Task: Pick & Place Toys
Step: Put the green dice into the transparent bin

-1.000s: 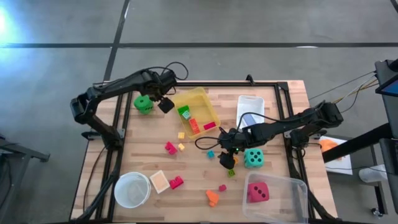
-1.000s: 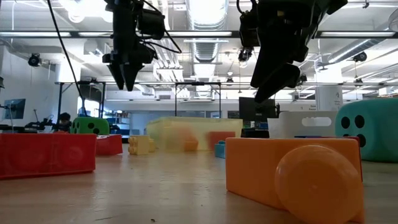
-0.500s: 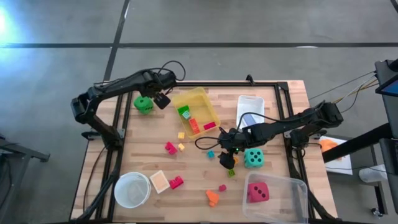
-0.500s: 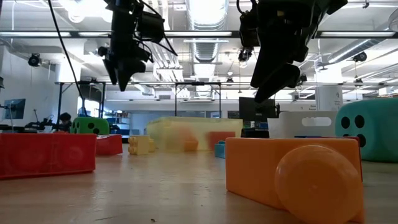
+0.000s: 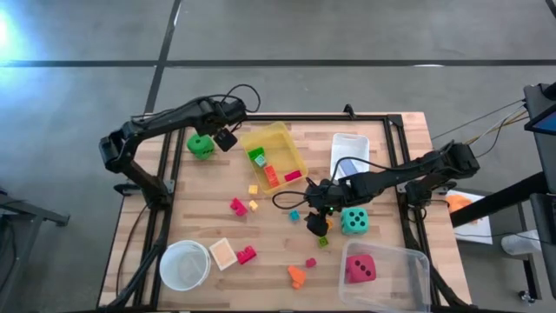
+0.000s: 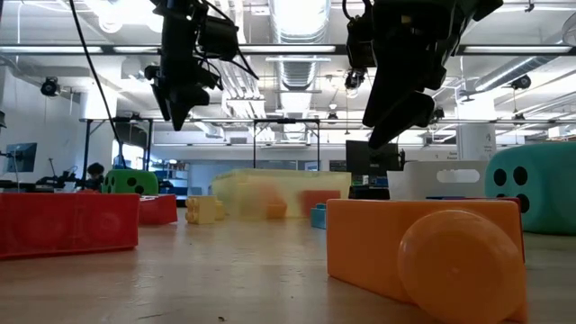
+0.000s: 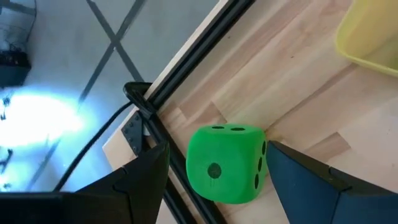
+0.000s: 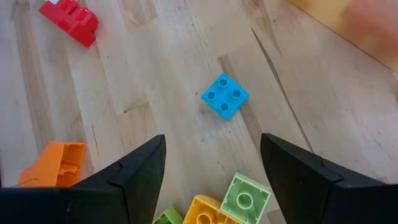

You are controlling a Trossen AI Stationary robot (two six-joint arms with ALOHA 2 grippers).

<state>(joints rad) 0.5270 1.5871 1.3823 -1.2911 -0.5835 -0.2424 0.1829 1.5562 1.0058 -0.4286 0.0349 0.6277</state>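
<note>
Swinging away from the translucent yellow plastic bin (image 5: 276, 155) a second ago, the left gripper (image 5: 226, 139) now hangs with fingers apart and empty just beside the bright green black-dotted die (image 5: 201, 145) in the upper left of the high view, and the wrist view shows that die (image 7: 227, 163) between its fingers. That suggests the die is the next pick. Mid-frame, the right gripper (image 5: 316, 219) has stayed parted and empty over the small blue studded block (image 8: 224, 96).
</note>
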